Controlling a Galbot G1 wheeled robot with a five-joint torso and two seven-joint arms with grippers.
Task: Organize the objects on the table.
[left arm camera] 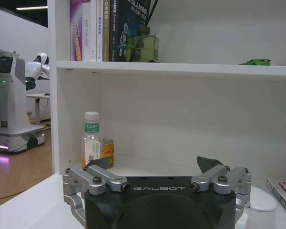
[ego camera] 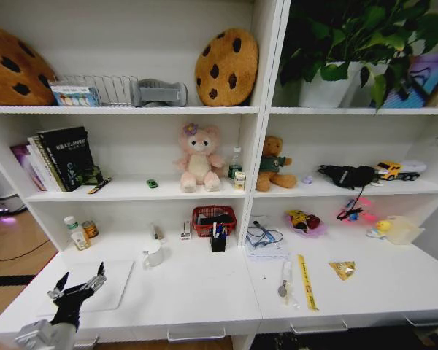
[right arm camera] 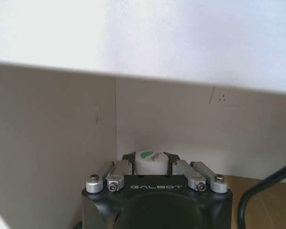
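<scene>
The slim silver laptop [ego camera: 109, 288] lies shut on the left of the white table [ego camera: 204, 295]. My left gripper [ego camera: 80, 281] hovers open over the laptop's near left corner, and in the left wrist view it [left arm camera: 152, 164] is empty and faces the shelf unit. The tiny green toy car [ego camera: 152, 184] sits on the middle shelf left of the pink bear, and it is set back from the shelf edge [left arm camera: 255, 62]. A spoon-like utensil in a clear wrapper lies right of centre on the table. My right gripper [right arm camera: 152, 164] is shut on a white cylinder with a green mark [right arm camera: 151, 161], close to a pale panel.
A white mug [ego camera: 153, 254], a black pen holder [ego camera: 218, 240] and a red basket [ego camera: 214, 219] stand mid-table. A bottle [left arm camera: 91, 143] and a can [left arm camera: 107, 151] sit in the back left corner. A yellow ruler [ego camera: 306, 281] and cables [ego camera: 263, 237] lie to the right.
</scene>
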